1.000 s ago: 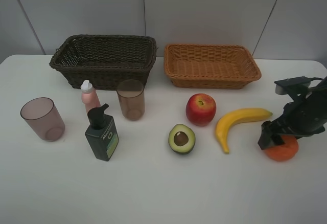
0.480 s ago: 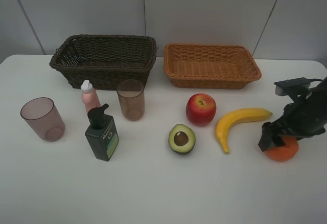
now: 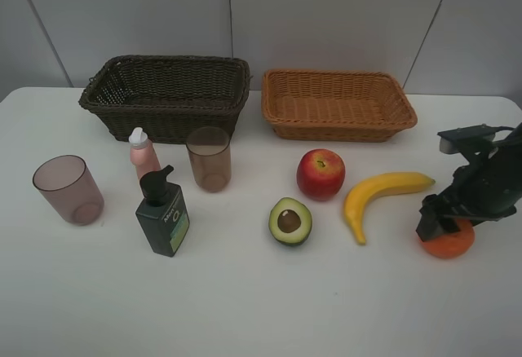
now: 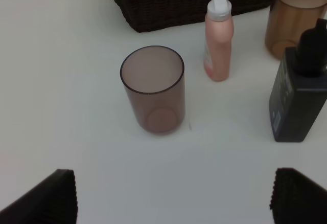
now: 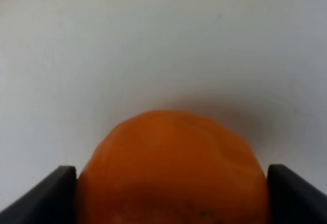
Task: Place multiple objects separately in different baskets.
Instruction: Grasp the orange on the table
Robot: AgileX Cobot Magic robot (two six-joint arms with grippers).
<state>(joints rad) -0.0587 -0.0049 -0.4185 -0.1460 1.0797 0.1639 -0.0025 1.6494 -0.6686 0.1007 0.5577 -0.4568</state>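
The orange [image 3: 447, 245] [image 5: 173, 168] lies on the table at the far right, and my right gripper [image 3: 440, 222] [image 5: 171, 198] is down over it with a finger pressed against each side. A banana [image 3: 375, 194], red apple [image 3: 320, 174] and halved avocado [image 3: 289, 221] lie to its left. On the left stand two cups [image 3: 68, 190] [image 3: 209, 158], a pink bottle [image 3: 143, 155] and a dark pump bottle [image 3: 163, 214]. My left gripper [image 4: 173, 198] is open and empty, short of the nearer cup [image 4: 153, 88]; it is outside the high view.
The dark brown basket [image 3: 163, 108] and the tan basket [image 3: 338, 129] stand side by side at the back, both empty. The right arm hangs near the table's right edge. Bare white table runs along the front.
The right gripper's fingers have closed in onto the orange. The orange rests in the same spot, and nothing else has moved.
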